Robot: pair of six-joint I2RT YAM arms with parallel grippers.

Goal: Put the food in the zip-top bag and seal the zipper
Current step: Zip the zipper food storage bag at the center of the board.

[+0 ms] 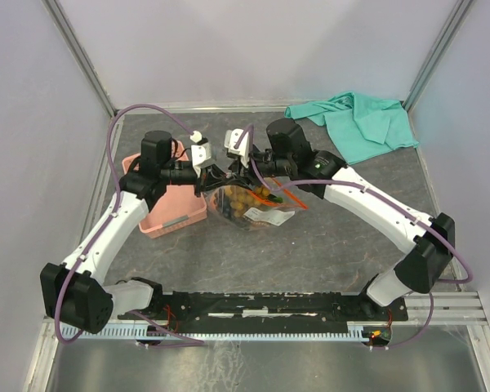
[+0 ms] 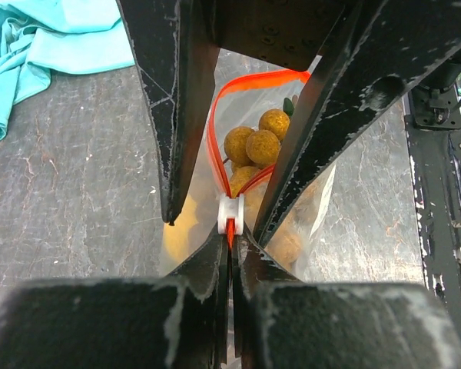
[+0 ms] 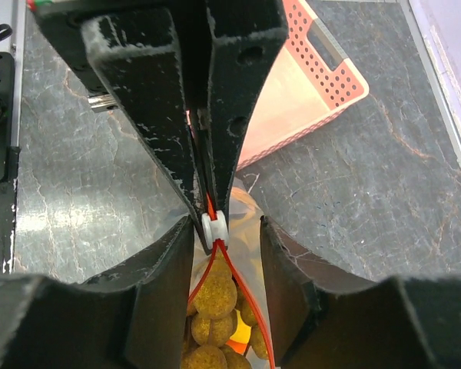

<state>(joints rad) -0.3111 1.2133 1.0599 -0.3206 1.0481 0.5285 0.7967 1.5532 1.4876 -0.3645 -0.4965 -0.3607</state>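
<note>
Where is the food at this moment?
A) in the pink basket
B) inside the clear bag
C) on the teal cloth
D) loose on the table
B: the round brown fruits show through the clear bag, below its open orange-red strip.

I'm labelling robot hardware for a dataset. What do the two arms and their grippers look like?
Both the left arm and right arm have white moulded shells between bulky black joint housings, each trailed by a looping purple cable. The left gripper and right gripper carry flat, tapering black fingers with whitish scuffs along their edges.
</note>
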